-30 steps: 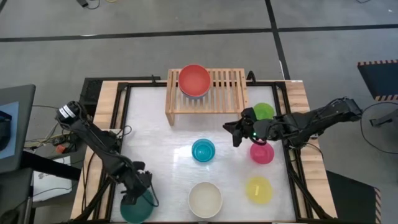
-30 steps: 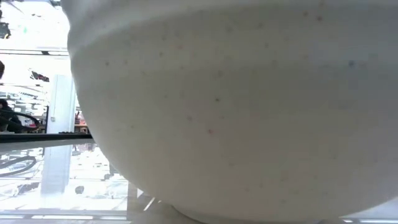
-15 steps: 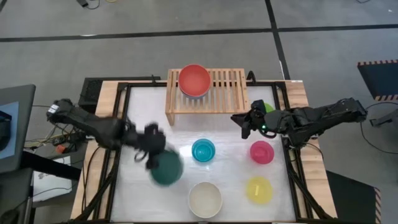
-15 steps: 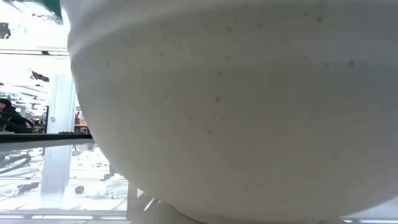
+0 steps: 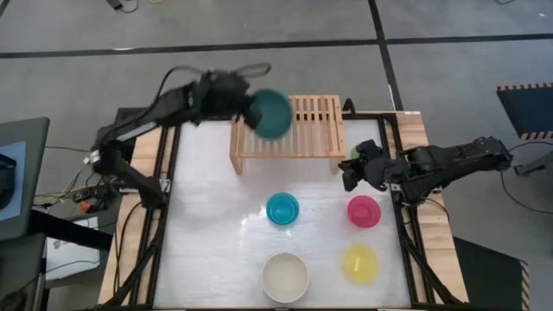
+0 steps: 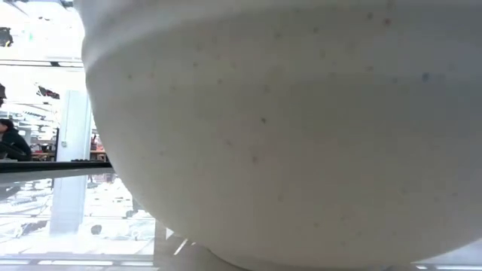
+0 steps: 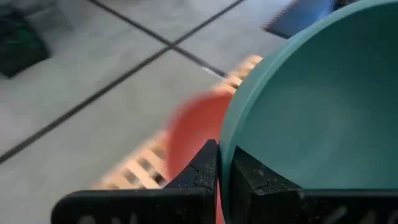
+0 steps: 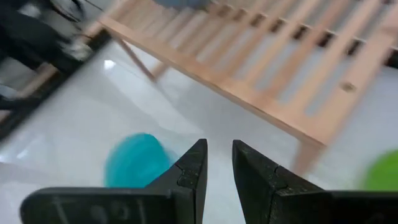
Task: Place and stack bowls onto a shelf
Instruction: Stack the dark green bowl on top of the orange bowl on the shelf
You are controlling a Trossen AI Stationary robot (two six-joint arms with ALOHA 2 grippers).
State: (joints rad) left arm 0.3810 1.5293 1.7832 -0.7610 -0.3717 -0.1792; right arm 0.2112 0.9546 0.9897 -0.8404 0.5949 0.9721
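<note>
My left gripper (image 5: 251,108) is shut on the dark green bowl (image 5: 274,113), held over the left part of the light-wood shelf (image 5: 311,130) at the table's far edge. In the left wrist view the red bowl (image 7: 189,127) shows below the green bowl (image 7: 317,106); in the high view the green bowl hides it. My right gripper (image 5: 349,175) hovers by the shelf's right leg, slightly open and empty (image 8: 219,155). The lime bowl (image 5: 355,153) peeks out beside it. The cyan (image 5: 282,208), magenta (image 5: 364,210), yellow (image 5: 359,263) and cream-white (image 5: 285,276) bowls rest on the table on their bases. My left gripper pinches the green bowl's rim (image 7: 227,140), one finger inside the bowl (image 7: 258,180) and one outside (image 7: 199,174). It comes from the table's left side. The bowl is lifted clear of the table, open side up and somewhat tilted, over the red bowl.
The cream-white bowl (image 6: 286,128) fills the low view. The shelf's right half (image 5: 320,117) is bare slats. The table's black frame rail (image 5: 173,173) runs along the left side. A person shows far off in the room (image 6: 11,143).
My left gripper has lifted the green bowl from the table's near left corner and swung it fast up and toward the far edge, over the shelf and the red bowl. My right gripper has drawn back a little toward the table's right edge.
</note>
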